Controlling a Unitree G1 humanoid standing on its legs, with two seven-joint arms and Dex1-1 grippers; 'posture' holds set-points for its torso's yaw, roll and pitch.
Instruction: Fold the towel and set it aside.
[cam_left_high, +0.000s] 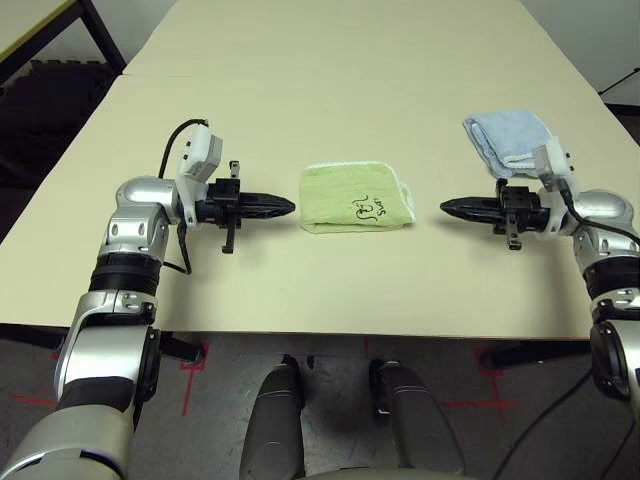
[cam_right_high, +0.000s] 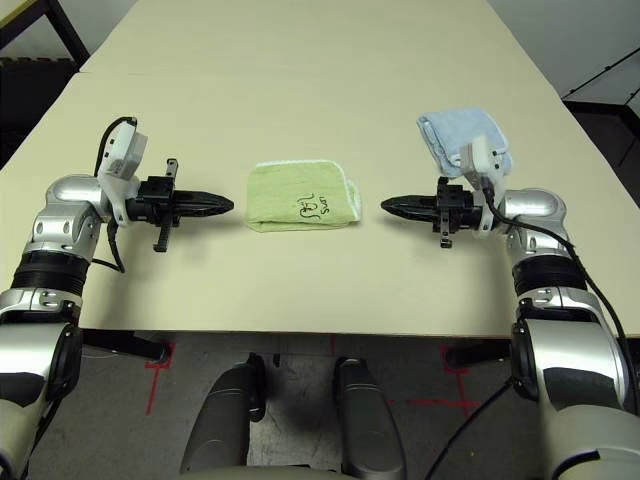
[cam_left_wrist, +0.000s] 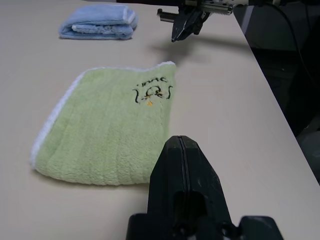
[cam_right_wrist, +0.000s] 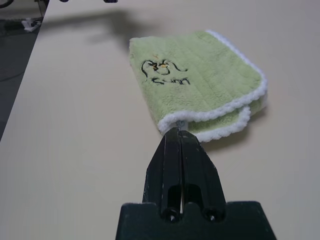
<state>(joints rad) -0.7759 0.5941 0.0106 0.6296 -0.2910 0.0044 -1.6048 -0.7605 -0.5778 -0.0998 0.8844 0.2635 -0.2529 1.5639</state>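
Two towels lie on the beige table (cam_left_high: 330, 90): the folded green towel (cam_left_high: 356, 198) sits near the middle of its front edge, and a folded light blue towel (cam_left_high: 508, 138) rests toward the right edge, behind the right gripper (cam_left_high: 446, 208). Both that gripper and the left gripper (cam_left_high: 290, 207) are pressed shut on nothing, level, pointing at the green towel from either side without touching it. Seen from the right wrist, its white-trimmed layered end shows, while the left wrist faces the smooth fold.

Light green towel (cam_left_high: 357, 198) folded flat, white trimmed edge, dark embroidered script facing up — near table's front edge
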